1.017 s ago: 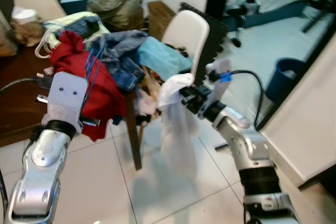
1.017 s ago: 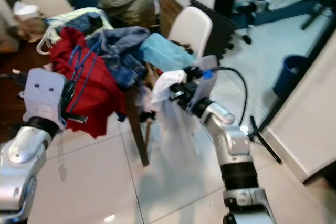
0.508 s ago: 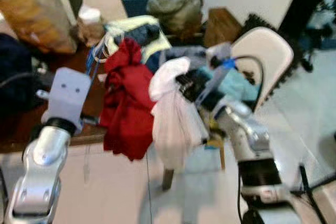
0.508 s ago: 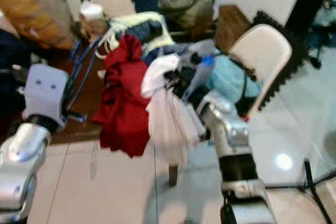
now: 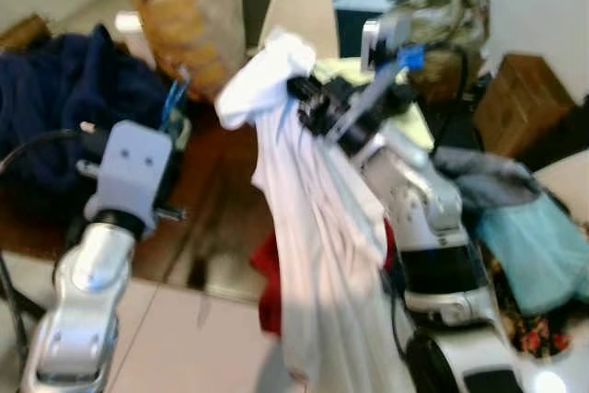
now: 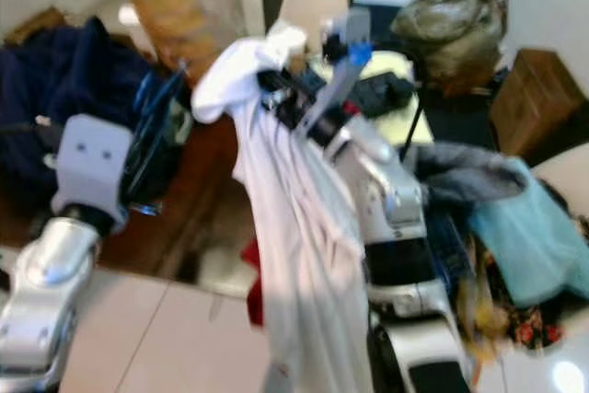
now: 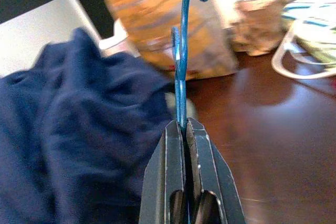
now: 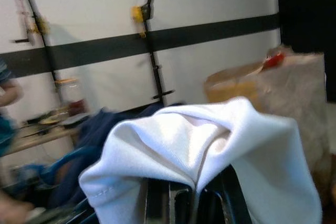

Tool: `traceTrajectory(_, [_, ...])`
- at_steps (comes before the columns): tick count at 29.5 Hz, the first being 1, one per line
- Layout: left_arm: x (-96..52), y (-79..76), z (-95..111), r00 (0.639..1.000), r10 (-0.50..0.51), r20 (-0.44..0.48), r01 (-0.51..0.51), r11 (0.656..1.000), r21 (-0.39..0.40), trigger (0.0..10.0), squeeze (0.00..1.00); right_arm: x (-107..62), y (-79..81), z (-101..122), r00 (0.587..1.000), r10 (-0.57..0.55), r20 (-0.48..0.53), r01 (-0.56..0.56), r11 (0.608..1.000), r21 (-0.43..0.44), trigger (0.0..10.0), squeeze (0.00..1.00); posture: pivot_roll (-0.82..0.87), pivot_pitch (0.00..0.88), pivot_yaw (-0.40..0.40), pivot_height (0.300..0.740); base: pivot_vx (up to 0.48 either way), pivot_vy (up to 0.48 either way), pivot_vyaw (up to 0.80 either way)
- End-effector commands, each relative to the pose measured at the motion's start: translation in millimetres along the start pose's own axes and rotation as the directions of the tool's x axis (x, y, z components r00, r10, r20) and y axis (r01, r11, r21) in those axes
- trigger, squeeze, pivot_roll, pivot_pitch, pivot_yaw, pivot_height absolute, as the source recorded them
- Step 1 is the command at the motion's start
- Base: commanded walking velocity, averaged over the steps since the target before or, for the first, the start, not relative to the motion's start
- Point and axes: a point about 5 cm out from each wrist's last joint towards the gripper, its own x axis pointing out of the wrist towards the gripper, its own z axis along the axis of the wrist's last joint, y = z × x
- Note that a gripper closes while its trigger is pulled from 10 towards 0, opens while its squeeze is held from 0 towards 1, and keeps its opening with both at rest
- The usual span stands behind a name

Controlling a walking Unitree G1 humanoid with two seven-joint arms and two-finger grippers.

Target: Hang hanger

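**Both grippers loaded: blue hanger in my left, white garment in my right**

Left eye view. My right gripper (image 5: 308, 103) is raised at chest height with a white garment (image 5: 313, 227) bunched over its fingers; the cloth hangs down in front of my right arm and its lower end runs out of frame. The fingers are mostly buried in the fabric, but they are pinched on it. My left gripper (image 5: 170, 135) sits lower, over the brown table (image 5: 216, 218), with the blue hanger (image 5: 173, 98) rising from it. The frame is blurred, so the hanger's outline is faint. A dark blue cloth (image 5: 55, 108) lies heaped on the table, and a tan bag (image 5: 189, 20) stands behind it.

Right eye view. Same arrangement. A red cloth (image 6: 250, 283) shows partly behind the white garment; most of it is covered.

Left wrist view. My two fingers (image 7: 165, 177) are pressed together on the thin blue bar of the hanger, which stands upright out of them. Its upper part is cut off by the frame edge.

Right wrist view. The white garment drapes over my fingers and hides their tips. Background wall and bag are soft.
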Motion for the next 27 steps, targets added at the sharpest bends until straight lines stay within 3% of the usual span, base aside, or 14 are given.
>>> traceTrajectory(1, [-2.6, -4.7, 1, 1.0, -0.028, 0.014, 0.028, 1.0, -0.013, 10.0, 0.0, 9.7, -4.2, 0, 0.994, -0.108, 0.005, 0.109, 0.993, -0.052, 10.0, 0.0, 0.01, 0.127, -0.052, 0.74, 0.0, 0.0, 0.0])
traceTrajectory(8, [-4.2, -13.4, 2, 0.997, -0.074, 0.018, 0.075, 0.997, -0.029, 10.0, 0.0, 7.5, -21.9, -4, 0.969, -0.242, -0.048, 0.235, 0.965, -0.118, 10.0, 0.0, 0.01, 0.129, -0.053, 0.74, 0.0, 0.0, 0.0])
traceTrajectory(11, [-3.8, -15.3, 2, 0.997, -0.08, 0.018, 0.081, 0.996, -0.034, 10.0, 0.0, 2.2, -34.9, 1, 0.951, -0.306, -0.049, 0.297, 0.944, -0.142, 10.0, 0.0, 0.01, 0.131, -0.052, 0.74, 0.0, 0.0, -0.8])
traceTrajectory(13, [-3.8, -15.3, 2, 0.997, -0.08, 0.018, 0.081, 0.996, -0.034, 10.0, 0.0, 2.2, -34.9, 1, 0.951, -0.306, -0.049, 0.297, 0.944, -0.142, 10.0, 0.0, 0.01, 0.131, -0.052, 0.74, 0.0, 0.0, -0.8])
traceTrajectory(21, [-2.7, -21.8, 4, 0.993, -0.109, 0.036, 0.111, 0.992, -0.052, 10.0, 0.0, -8.6, -65.8, 19, 0.874, -0.484, 0.037, 0.482, 0.856, -0.187, 10.0, 0.0, 0.0, 0.128, -0.051, 0.74, 0.0, 0.0, -0.8])
traceTrajectory(23, [-3.2, -23.5, 4, 0.993, -0.114, 0.036, 0.116, 0.992, -0.055, 10.0, 0.0, -9.4, -70.9, 18, 0.863, -0.505, 0.004, 0.489, 0.835, -0.252, 10.0, 0.0, 0.0, 0.128, -0.05, 0.74, 0.0, 0.0, -0.8])
traceTrajectory(25, [-3.7, -24.2, 4, 0.993, -0.117, 0.035, 0.119, 0.991, -0.056, 10.0, 0.0, -10.0, -70.9, 7, 0.868, -0.49, -0.083, 0.448, 0.844, -0.294, 10.0, 0.0, 0.0, 0.128, -0.05, 0.74, 0.0, 0.0, -0.63])
traceTrajectory(27, [-3.8, -24.3, 4, 0.992, -0.118, 0.034, 0.119, 0.991, -0.056, 10.0, 0.0, -10.3, -70.6, 4, 0.869, -0.485, -0.102, 0.438, 0.848, -0.298, 10.0, 0.0, 0.0, 0.128, -0.05, 0.74, 0.0, 0.0, -0.63])
